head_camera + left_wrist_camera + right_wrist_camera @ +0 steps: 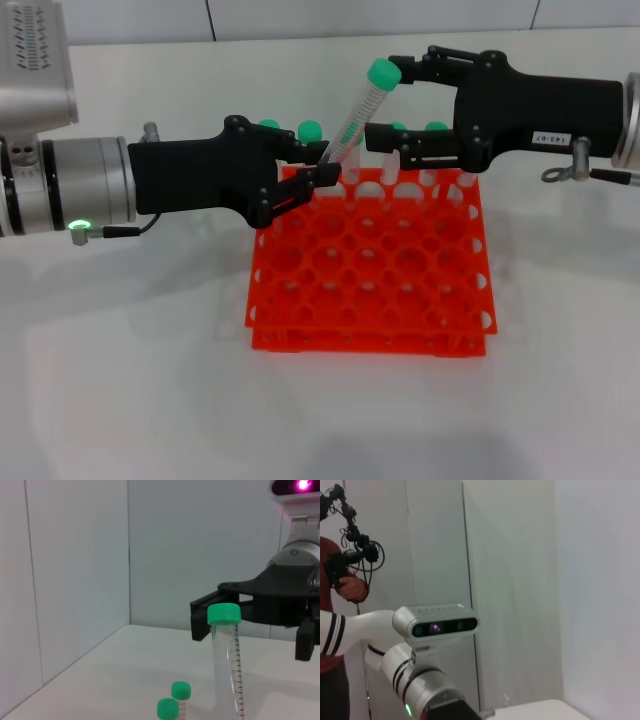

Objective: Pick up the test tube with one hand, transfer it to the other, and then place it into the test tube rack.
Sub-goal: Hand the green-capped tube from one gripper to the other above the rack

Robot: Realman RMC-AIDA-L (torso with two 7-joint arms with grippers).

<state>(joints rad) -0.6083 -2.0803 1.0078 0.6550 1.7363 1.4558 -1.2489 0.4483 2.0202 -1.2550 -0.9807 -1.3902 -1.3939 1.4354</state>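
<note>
My left gripper (324, 163), black and unlabelled, is shut on the lower end of the test tube (355, 112), a clear tube with a green cap that tilts up and to the right above the back edge of the orange-red rack (370, 265). My right gripper (383, 100), black with a white number label, is open, with one finger above the tube's capped end and one below it, not touching. In the left wrist view the tube (227, 660) stands in front of the right gripper (250, 625).
Several green-capped tubes (311, 129) stand in the rack's back row; two of them show in the left wrist view (181, 690). The rack sits on a white table (150, 380). The right wrist view shows my left wrist camera (436, 622) and a person (340, 580) behind.
</note>
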